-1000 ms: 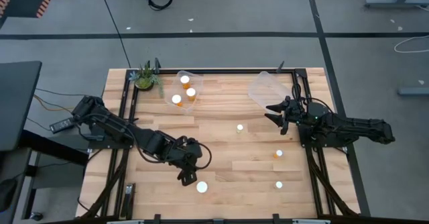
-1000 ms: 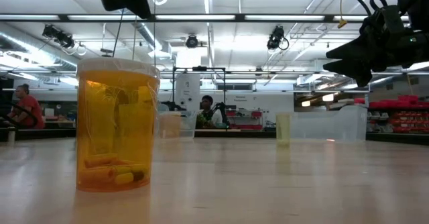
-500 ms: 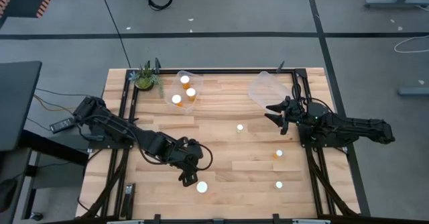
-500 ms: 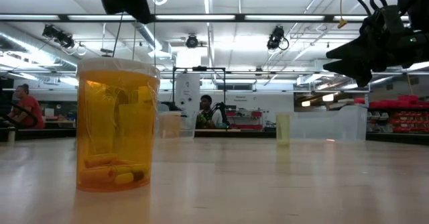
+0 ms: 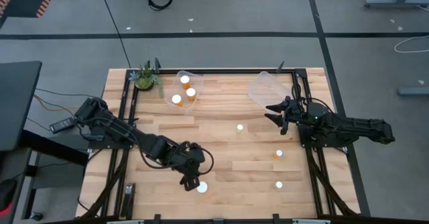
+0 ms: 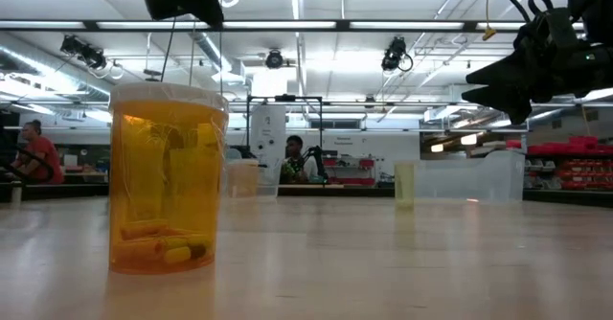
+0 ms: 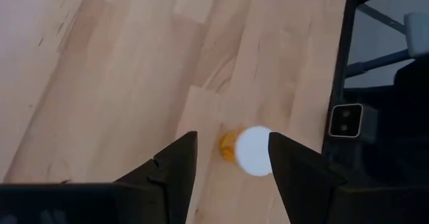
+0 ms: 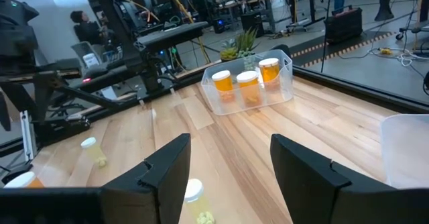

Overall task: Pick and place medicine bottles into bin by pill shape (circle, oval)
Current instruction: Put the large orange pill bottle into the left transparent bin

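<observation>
A small orange bottle with a white cap (image 5: 202, 187) stands near the table's front edge. It also shows in the left wrist view (image 7: 251, 150) and, large, in the low view (image 6: 168, 181). My left gripper (image 5: 190, 181) is open and hovers above this bottle, a finger on either side of it in the left wrist view (image 7: 231, 160), touching nothing. Three more bottles stand apart on the right half (image 5: 239, 127) (image 5: 279, 154) (image 5: 279, 184). My right gripper (image 5: 273, 114) is open and empty, raised near the right bin (image 5: 267, 87).
A clear bin (image 5: 182, 90) at the far left holds three capped bottles and also shows in the right wrist view (image 8: 248, 83). The clear right bin holds nothing that I can see. A small plant (image 5: 145, 78) stands at the far left corner. Dark rails run along both table sides.
My left gripper has moved a little toward the table's near edge, closer to the bottle at the front, still open.
</observation>
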`<action>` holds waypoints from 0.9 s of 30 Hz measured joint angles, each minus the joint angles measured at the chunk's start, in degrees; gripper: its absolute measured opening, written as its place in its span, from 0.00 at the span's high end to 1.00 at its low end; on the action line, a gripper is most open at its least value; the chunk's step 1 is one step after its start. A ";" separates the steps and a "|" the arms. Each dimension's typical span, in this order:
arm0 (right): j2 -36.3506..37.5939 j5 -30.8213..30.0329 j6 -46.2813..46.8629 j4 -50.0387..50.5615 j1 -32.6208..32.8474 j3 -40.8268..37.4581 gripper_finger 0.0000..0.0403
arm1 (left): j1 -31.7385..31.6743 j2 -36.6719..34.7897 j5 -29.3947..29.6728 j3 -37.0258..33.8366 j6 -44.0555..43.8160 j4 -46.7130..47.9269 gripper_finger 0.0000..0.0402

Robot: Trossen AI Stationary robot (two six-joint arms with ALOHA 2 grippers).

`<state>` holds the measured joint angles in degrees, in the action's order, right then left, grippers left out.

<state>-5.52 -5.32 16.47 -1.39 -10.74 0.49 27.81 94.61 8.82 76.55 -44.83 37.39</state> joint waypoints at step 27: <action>-0.68 0.00 0.00 0.03 0.01 0.00 0.47 | 0.99 4.32 -1.18 1.00 -2.44 -6.01 0.52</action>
<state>-6.20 -5.32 16.47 -1.36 -10.73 0.49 28.80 98.93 7.64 77.55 -47.27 31.38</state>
